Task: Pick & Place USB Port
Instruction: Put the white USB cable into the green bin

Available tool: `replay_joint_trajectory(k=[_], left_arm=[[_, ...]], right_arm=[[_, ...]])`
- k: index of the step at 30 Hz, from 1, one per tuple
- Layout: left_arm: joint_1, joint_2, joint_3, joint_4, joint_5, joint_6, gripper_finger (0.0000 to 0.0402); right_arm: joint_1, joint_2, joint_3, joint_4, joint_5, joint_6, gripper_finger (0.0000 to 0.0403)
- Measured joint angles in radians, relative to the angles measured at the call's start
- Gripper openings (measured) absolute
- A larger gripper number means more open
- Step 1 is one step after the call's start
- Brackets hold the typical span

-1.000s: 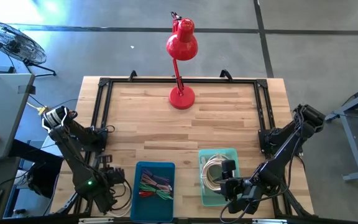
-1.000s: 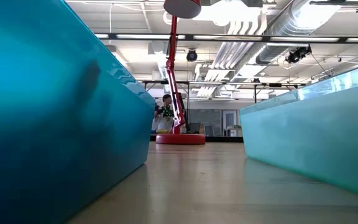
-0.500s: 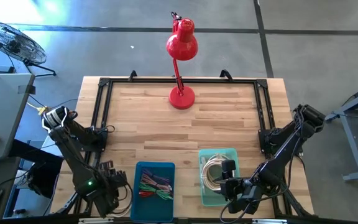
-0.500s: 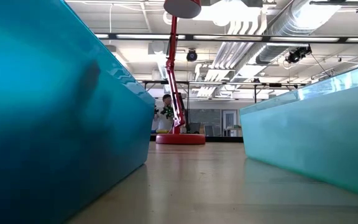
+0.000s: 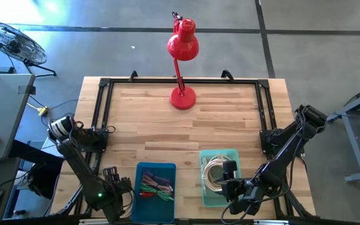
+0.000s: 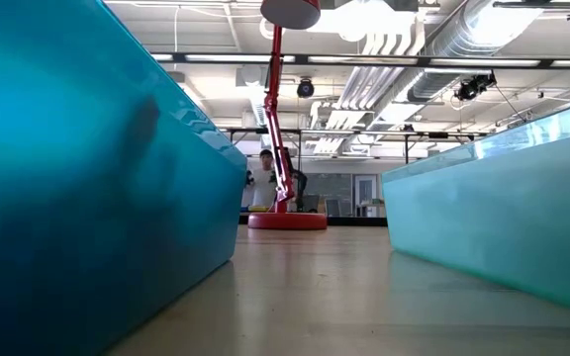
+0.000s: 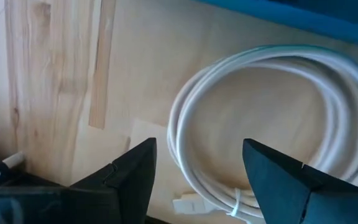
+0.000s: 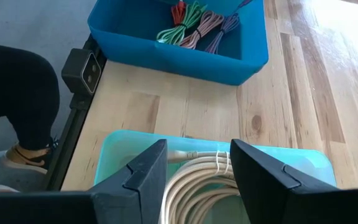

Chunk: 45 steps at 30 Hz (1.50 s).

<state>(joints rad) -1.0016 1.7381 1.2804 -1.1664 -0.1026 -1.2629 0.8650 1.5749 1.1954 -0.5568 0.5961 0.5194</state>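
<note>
Left gripper [image 5: 119,187] sat low at the near-left edge of the worktop [image 5: 230,125], just beside the blue bin [image 5: 155,191], arm folded down from its base at the left rail. Its jaws were spread apart with nothing between them; a white cable [image 7: 253,137] lay coiled flat on the wood right under them, connector end near the fingers [image 7: 135,171], so this looked like a pre-grasp hover for the pick, my read only. The blue bin held a bundle of coloured cables [image 5: 157,186] — red, green, pink, purple — probably sorted stock or the drop spot, can't tell which. Right of it, the teal bin [image 5: 219,178] held a second white coil [image 5: 215,171]. Right gripper [image 5: 232,185] hung over the near end of that bin, arm stretched low from the right rail and bent at the elbow; jaws parted, empty, coil just below them in the wrist view. Red lamp [image 5: 182,56] stood at the far edge, well clear of both arms. A person's dark trouser leg and shoe [image 8: 14,118] showed beyond the near worktop edge.
</note>
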Motion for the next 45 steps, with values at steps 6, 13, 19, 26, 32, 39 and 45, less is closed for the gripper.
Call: replay_joint_trajectory(k=[6, 13, 19, 26, 32, 39, 45], left_arm=[[0.0, 0.008, 0.0, -0.013, 0.014, -0.022, 0.0233], [0.0, 0.008, -0.001, -0.01, 0.025, -0.028, 0.0233], [0.0, 0.008, -0.001, -0.021, 0.033, 0.001, 0.0233], [0.0, 0.008, -0.001, -0.084, 0.008, 0.021, 0.0233], [0.002, 0.002, -0.001, -0.09, 0.033, 0.105, 0.0233], [0.023, -0.094, -0.002, -0.098, 0.065, 0.175, 0.0233], [0.003, -0.21, -0.002, -0.123, -0.088, 0.102, 0.0233]], right_arm=[[0.0, 0.0, 0.0, 0.0, 0.006, -0.002, 0.0169], [0.0, 0.0, 0.0, 0.0, 0.007, -0.003, 0.0169], [0.0, 0.0, 0.0, -0.001, 0.006, -0.003, 0.0169], [0.0, 0.0, 0.0, -0.001, 0.006, -0.004, 0.0169], [0.0, 0.0, 0.0, -0.001, 0.027, -0.03, 0.0169], [0.0, 0.0, 0.0, 0.0, 0.052, -0.027, 0.0169], [0.0, 0.0, 0.0, 0.0, 0.027, -0.009, 0.0169]])
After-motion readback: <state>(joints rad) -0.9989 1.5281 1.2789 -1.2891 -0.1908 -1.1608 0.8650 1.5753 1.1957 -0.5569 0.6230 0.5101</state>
